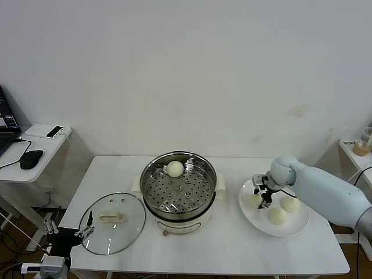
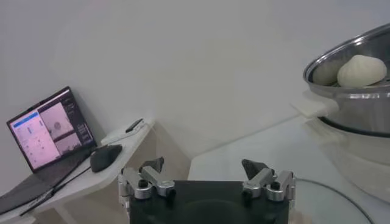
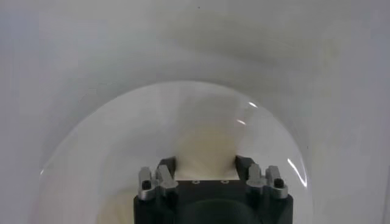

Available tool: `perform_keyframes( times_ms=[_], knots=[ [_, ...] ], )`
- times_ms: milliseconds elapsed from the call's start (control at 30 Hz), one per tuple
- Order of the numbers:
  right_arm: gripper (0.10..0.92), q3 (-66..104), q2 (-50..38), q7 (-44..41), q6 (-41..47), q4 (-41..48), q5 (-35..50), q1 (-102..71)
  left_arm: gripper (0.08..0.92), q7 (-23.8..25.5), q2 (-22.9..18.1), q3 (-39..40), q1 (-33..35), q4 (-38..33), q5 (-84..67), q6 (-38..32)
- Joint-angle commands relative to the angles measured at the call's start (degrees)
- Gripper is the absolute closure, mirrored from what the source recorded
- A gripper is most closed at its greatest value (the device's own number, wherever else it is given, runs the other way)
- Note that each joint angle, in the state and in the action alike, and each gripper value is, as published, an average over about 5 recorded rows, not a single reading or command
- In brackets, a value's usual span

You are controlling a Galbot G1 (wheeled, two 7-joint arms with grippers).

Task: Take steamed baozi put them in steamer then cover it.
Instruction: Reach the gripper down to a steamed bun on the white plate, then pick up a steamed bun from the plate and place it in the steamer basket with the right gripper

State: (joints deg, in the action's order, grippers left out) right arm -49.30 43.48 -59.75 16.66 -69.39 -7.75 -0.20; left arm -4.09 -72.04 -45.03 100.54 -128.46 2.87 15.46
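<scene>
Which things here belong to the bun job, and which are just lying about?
Job: bun in steamer; buns on plate; steamer; lid; plate; right gripper on a bun.
Lying about: laptop; mouse; side table.

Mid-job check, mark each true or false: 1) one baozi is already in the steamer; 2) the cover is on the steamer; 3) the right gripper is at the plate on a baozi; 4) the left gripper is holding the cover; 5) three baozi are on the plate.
1) True: one baozi lies on the perforated tray of the steamer.
2) False: the cover lies flat on the table, to the robot's left of the steamer.
3) True: the right gripper is down at the plate with a baozi between its fingers.
4) False: the left gripper is open and empty, near the table's corner.
5) True: three, counting the one at the gripper.
</scene>
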Motion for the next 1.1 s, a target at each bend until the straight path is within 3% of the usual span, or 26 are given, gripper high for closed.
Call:
perform_keyframes(
  times_ms=[33, 267, 433, 833, 1100],
  knots=[
    [0.412, -2.2, -5.0, -2.3, 1.0, -6.0, 3.6, 7.2, 0.177, 0.0, 0.1, 0.1, 0.0, -0.2, 0.0, 0.0],
    [0.406, -8.8, -9.0, -2.7, 2.5, -13.0, 10.8, 18.9, 0.177, 0.0, 0.5, 0.4, 0.0, -0.6, 0.0, 0.0],
    [0.406, -15.3, -7.3, -1.4, 4.9, -17.3, 18.3, 30.1, 0.177, 0.0, 0.8, 0.8, -0.4, -0.7, 0.0, 0.0],
    [0.397, -21.8, 8.6, 6.6, 14.7, -19.9, 36.4, 40.8, 0.177, 0.1, 1.7, 1.7, -1.3, -0.2, -0.1, 0.1],
    [0.397, -19.0, 22.9, 11.2, 19.3, -12.9, 41.7, 33.5, 0.177, 0.2, 1.9, 1.3, -1.4, 0.0, -0.1, 0.1]
  ],
)
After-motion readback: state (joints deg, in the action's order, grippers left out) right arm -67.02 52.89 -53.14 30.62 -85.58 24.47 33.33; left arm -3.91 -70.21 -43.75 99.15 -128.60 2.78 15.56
